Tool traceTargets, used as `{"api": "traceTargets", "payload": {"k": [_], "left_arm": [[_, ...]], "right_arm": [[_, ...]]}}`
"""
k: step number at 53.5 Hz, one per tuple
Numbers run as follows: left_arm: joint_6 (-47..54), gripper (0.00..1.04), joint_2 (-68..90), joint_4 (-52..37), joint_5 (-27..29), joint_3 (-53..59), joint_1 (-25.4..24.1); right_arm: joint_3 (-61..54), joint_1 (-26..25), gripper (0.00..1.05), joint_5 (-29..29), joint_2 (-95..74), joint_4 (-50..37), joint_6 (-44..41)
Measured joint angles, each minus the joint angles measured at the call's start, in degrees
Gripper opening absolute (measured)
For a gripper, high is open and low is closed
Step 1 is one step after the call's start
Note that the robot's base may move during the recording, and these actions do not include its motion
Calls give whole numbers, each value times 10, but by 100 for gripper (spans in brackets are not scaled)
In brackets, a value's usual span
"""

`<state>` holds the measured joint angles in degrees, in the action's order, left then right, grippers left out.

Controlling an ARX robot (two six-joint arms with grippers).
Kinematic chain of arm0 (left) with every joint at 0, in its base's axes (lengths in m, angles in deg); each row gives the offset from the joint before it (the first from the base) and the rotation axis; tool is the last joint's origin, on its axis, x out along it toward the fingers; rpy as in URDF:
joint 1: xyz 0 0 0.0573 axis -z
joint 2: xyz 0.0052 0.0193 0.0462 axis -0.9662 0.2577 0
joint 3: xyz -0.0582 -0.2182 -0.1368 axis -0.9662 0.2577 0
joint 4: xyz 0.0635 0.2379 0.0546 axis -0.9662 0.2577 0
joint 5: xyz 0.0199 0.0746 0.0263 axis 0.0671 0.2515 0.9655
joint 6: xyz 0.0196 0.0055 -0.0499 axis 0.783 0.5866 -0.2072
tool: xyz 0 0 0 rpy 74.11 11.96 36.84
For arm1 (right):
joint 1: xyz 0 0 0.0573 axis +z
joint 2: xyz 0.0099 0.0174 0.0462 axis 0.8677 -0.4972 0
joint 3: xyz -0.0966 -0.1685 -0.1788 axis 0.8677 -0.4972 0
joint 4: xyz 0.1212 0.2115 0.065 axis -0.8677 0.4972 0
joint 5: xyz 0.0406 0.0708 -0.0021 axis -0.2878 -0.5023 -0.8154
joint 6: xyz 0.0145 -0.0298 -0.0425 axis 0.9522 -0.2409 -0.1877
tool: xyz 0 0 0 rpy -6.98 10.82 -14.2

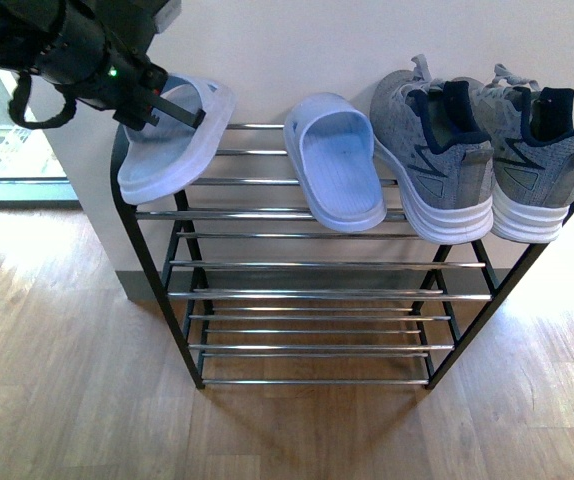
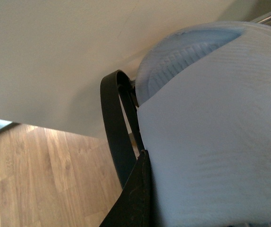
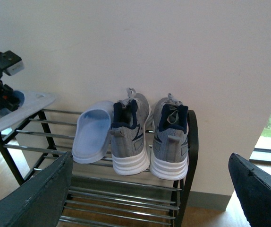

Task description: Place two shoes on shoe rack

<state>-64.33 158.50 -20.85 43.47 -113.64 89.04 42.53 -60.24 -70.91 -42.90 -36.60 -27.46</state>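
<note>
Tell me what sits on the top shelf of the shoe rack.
On the shoe rack's top shelf: two grey sneakers side by side at the right end, a pale blue slide beside them, and another slide at the left end, held by the left gripper. The sneakers cover the bars beneath them.

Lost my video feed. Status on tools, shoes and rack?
Left tool shut on pale blue slipper at the shoe rack top-left corner. Right tool open, empty. Two shoes on top shelf, right end. Second slipper beside them.

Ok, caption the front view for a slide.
Left hand holding a slide sandal at the rack; sneakers shelved right.
</note>
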Motion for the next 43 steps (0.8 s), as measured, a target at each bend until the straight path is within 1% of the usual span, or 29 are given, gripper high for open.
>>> {"api": "traceTargets", "payload": {"k": [7, 17, 21, 22, 23, 27, 29, 31, 32, 40, 43], "left_arm": [[15, 2, 49, -5, -2, -46, 11], [51, 2, 81, -28, -3, -65, 27], [66, 12, 93, -40, -3, -68, 29], [69, 16, 97, -45, -3, -68, 29], [69, 17, 98, -48, -4, -68, 29], [73, 28, 102, -53, -2, -68, 27], [74, 37, 103, -55, -5, -67, 24], [78, 44, 101, -60, -12, -65, 21], [79, 46, 100, -61, -14, -64, 20], [75, 67, 71, -57, -26, -37, 14], [56, 76, 49, -38, -36, -24, 16]], "right_arm": [[0, 0, 95, 0, 0, 0, 0], [0, 0, 95, 0, 0, 0, 0], [0, 0, 95, 0, 0, 0, 0], [0, 0, 95, 0, 0, 0, 0], [0, 0, 95, 0, 0, 0, 0], [0, 0, 95, 0, 0, 0, 0], [0, 0, 95, 0, 0, 0, 0], [0, 0, 95, 0, 0, 0, 0], [0, 0, 95, 0, 0, 0, 0], [0, 0, 95, 0, 0, 0, 0], [0, 0, 95, 0, 0, 0, 0]]}}
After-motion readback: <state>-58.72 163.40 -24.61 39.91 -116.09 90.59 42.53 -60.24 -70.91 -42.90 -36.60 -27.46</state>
